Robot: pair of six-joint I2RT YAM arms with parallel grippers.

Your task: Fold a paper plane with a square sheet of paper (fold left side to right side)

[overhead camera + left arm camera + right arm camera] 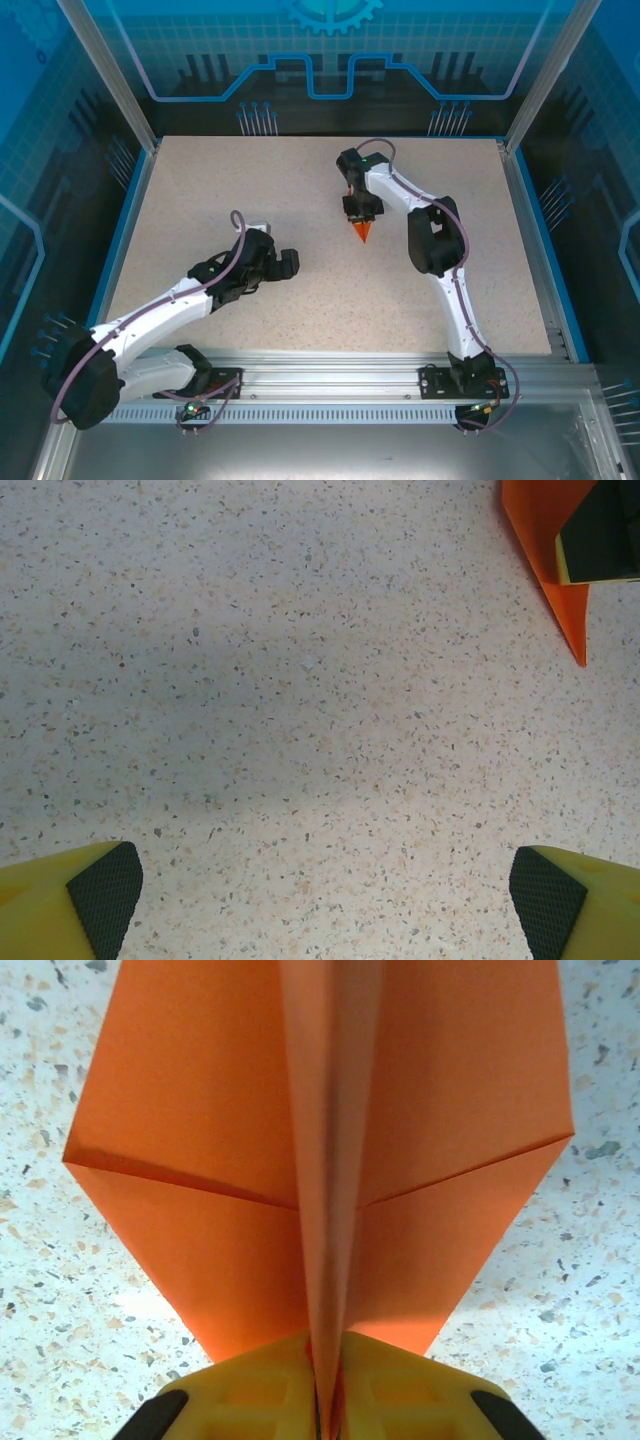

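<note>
The paper plane (361,232) is a small bright orange dart whose point faces the near edge of the table (200,200). My right gripper (360,212) stands over its back end, shut on the raised centre fold. In the right wrist view the wings (200,1130) spread flat to both sides and the fold runs down between the yellow fingers (260,1390) of that gripper (325,1405). My left gripper (288,262) is to the left of the plane, open and empty. In the left wrist view the left gripper (325,890) has bare table between its pads, and the plane (540,550) lies at the top right.
Speckled beige tabletop (300,680) stretches round both arms. A blue rim and clear enclosure walls (130,90) border the table. An aluminium rail (330,375) with the arm bases runs along the near edge.
</note>
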